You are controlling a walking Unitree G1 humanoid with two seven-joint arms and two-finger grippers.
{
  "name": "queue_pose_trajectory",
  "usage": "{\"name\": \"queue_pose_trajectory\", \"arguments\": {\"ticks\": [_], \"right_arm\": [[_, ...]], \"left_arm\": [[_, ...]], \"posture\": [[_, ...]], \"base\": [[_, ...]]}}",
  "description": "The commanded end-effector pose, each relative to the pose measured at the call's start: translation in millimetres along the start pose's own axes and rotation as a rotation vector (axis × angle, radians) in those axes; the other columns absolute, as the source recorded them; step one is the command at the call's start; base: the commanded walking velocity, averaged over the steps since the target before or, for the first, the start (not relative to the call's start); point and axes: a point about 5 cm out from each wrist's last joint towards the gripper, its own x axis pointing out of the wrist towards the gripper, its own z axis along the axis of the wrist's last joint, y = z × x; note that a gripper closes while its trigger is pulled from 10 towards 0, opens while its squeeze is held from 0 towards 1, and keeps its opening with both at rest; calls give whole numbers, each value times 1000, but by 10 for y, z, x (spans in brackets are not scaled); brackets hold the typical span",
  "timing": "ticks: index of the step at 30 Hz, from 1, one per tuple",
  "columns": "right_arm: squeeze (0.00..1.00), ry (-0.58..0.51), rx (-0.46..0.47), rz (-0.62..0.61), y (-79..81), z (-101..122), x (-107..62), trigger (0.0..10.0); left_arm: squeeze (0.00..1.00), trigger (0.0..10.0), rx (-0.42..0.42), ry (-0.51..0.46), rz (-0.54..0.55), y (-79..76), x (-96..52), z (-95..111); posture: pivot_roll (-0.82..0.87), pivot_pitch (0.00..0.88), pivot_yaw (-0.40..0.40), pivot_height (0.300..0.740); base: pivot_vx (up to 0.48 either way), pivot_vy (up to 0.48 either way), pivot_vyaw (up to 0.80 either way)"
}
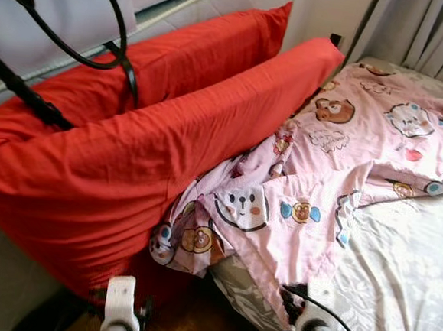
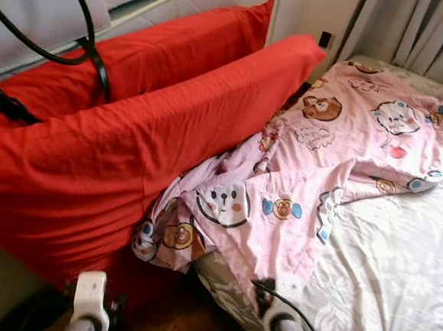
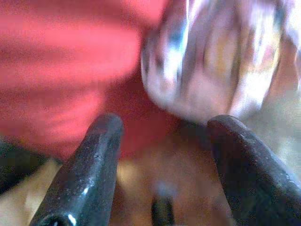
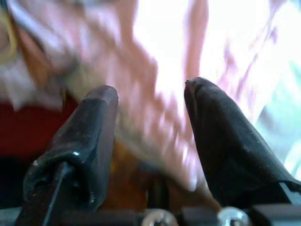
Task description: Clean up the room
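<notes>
Bedside: pink cartoon blanket [image 1: 336, 167] lies rumpled, corner spilling off bed [image 1: 405, 264] against a folded red mattress [image 1: 130, 151] wedged upright by wall. Left tool [image 3: 162, 141] and right tool [image 4: 150, 122] both spread, empty, low near hanging corner, likely ready for straightening.

**Bedroom corner: bed, wall, curtains**

Bed [image 1: 404, 287] on the right, covered by a pale sheet with a faint floral pattern, edge dropping to the floor. Floor [image 1: 193, 328] is dark brown wood, seen in the narrow gap beside the bed. Wall [image 1: 326, 9] behind is plain off-white, with a small dark socket [image 1: 335, 39] low down. Grey curtains [image 1: 424, 32] hang in folds at the far right corner. Light is bright and even across the sheet; the floor gap sits in shade.
</notes>
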Motion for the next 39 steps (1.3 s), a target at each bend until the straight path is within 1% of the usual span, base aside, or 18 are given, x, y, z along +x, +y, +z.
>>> {"name": "queue_pose_trajectory", "arguments": {"ticks": [1, 4, 6, 8, 11, 13, 16, 18, 21, 24, 25, 29, 35, 39], "right_arm": [[0, -60, -4, 5, -34, 108, 15, 10000], [0, -132, -6, 25, -23, 249, 43, 10000], [0, -226, -5, 29, -31, 380, 40, 10000], [0, -237, -5, 30, -35, 391, 36, 10000], [0, -278, -16, 49, -20, 355, -26, 10000], [0, -279, -17, 52, -16, 343, -35, 10000], [0, -285, -23, 53, 0, 289, -74, 10000], [0, -254, -38, 21, 19, 220, -79, 10000], [0, -226, -32, 5, 33, 203, -59, 10000], [0, -221, -29, -6, 52, 206, -49, 10000], [0, -245, -34, 2, 81, 233, -52, 10000], [0, -279, -28, 1, 87, 278, -60, 10000], [0, -251, -43, 12, 118, 226, -58, 10000], [0, -213, -41, 0, 103, 203, -41, 10000]], "left_arm": [[0, 10000, -31, -30, 15, 18, -33, 3], [0, 10000, -21, -90, -7, -13, -49, 82], [0, 10000, 1, -134, -27, -9, -148, 73], [0, 10000, 2, -135, -27, -4, -166, 61], [0, 10000, 2, -153, -22, 35, -275, 38], [0, 10000, 2, -155, -21, 39, -285, 42], [0, 10000, 1, -177, -23, 37, -312, 101], [0, 10000, -2, -216, -36, 15, -289, 231], [0, 10000, -5, -224, -40, 5, -265, 269], [0, 10000, -5, -220, -42, 2, -248, 276], [0, 10000, -5, -214, -43, 2, -256, 287], [0, 10000, -5, -209, -45, 1, -275, 296], [0, 10000, -5, -200, -39, 13, -299, 268], [0, 10000, -8, -197, -39, -2, -302, 280]], "posture": [[-35, 141, -19, 740], [-39, 145, -14, 740], [-48, 146, -7, 740], [-48, 146, -7, 740], [-48, 144, -5, 740], [-48, 144, -5, 740], [-45, 143, -4, 740], [-51, 133, -1, 740], [-52, 130, 2, 735], [-54, 126, 4, 720], [-58, 122, 4, 706], [-57, 121, 4, 701], [-47, 120, 1, 701], [-48, 128, -2, 701]], "base": [[0, 0, 0], [0, 0, 0], [0, 0, 0], [0, 0, 0], [0, 0, 0], [0, 0, 0], [0, 0, 0], [0, 0, 0], [0, 0, 0], [0, 0, 0], [0, 0, 0], [0, 0, 0], [0, 0, 0], [0, 0, 0]]}}
